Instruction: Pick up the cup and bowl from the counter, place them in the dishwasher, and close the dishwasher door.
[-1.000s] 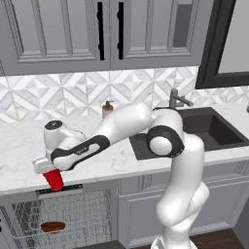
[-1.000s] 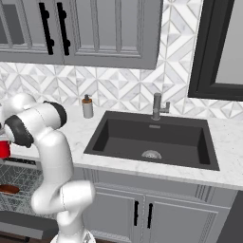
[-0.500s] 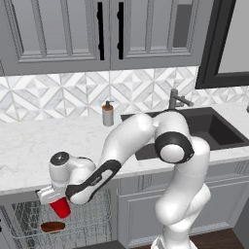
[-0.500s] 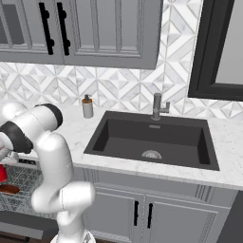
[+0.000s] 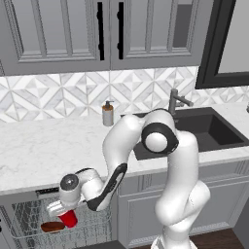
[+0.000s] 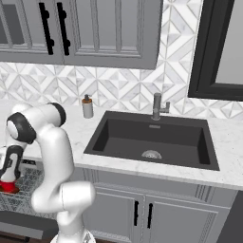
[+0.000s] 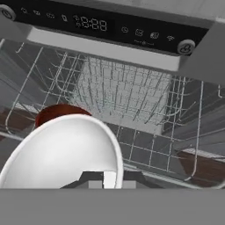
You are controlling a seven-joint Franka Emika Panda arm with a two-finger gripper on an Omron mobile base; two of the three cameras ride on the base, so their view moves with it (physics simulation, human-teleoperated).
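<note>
Holding: jaws (image 5: 62, 214) closed on the cup (image 5: 68, 219), gripping it at the rim, down in the open dishwasher (image 5: 29, 214) below the table edge.
Cup: red, tilted, white rim toward the hand; in the hand view the white inside (image 7: 61, 156) lies at 7 o'clock, with the jaws' dark tips at the bottom edge, one against the rim.
Cup in right base view: small red shape (image 6: 8, 187) at 9 o'clock, just under the hand, over the wire rack (image 6: 19, 190).
Bowl: reddish-brown, low, lying in the rack (image 5: 52, 226), just beside the cup at its 8 o'clock in the left base view; touching or apart cannot tell.
Bowl in hand view: dark red rim (image 7: 57, 113) peeking out behind the cup's white edge, toward 10 o'clock.
Rack: metal wire grid (image 7: 132, 101), running back under the dark control strip (image 7: 105, 26) with its lit digits at 12 o'clock.
Table: white-grey marble top (image 5: 44, 151) above the dishwasher, black sink (image 5: 209, 133) set in toward 3 o'clock.
Soap bottle: grey with brown top (image 5: 108, 113), upright on the table by the tiled wall, well apart from the arm's hand.
Arm: bent down from the shoulder, forearm reaching toward 8 o'clock under the table edge.
Door: not clearly made out.
</note>
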